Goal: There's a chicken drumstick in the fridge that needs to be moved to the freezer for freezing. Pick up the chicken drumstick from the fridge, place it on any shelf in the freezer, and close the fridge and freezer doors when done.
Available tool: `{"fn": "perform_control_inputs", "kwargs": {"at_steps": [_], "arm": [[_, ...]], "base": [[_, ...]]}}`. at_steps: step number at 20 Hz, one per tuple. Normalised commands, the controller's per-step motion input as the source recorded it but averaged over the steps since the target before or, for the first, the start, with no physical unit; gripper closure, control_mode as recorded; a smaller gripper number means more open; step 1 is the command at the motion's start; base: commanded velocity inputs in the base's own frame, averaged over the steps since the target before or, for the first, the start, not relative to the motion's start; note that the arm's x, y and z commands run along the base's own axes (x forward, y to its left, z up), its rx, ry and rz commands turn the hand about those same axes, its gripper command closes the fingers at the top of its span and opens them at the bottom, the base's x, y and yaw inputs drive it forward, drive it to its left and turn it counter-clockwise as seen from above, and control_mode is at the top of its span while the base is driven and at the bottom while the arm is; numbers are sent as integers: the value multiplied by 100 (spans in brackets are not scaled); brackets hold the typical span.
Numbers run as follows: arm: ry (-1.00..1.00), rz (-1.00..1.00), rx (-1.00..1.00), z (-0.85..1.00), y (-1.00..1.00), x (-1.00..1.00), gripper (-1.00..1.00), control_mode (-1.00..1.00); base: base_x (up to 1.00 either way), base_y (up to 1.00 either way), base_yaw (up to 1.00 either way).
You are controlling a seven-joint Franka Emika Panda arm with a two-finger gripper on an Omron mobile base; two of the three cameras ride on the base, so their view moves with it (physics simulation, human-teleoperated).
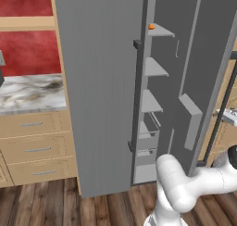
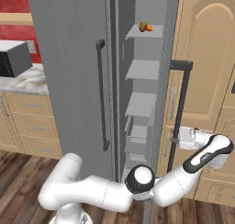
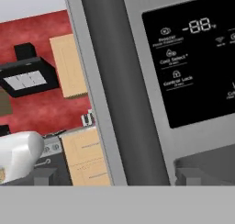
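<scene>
Right before my pincer [image 3: 112,177], whose jaws are standing wide and gripping nothing, the freezer door [image 3: 193,81] is showing its long dark handle [image 3: 121,90] and black dispenser panel [image 3: 197,58]. Farther in, the chicken drumstick [image 2: 145,27] is lying on the freezer's top shelf [image 2: 149,33].

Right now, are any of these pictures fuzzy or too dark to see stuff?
None is too dark. In the hand view the black panel on the freezer door is close up, its small words soft and hard to read, the whole picture tilted. In the right base view the chicken drumstick on the top shelf is tiny but clear. In the left base view it shows as an orange speck.
</scene>
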Motion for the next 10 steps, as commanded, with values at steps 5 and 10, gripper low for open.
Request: {"fn": "perform_control_inputs", "kwargs": {"at_steps": [5,10], "arm": [[-4,-22,16,-18,100,-72,-100,-100],[-1,-24,8,-2,100,-27,-100,-100]], "base": [[0,0,0],[0,0,0]]}}
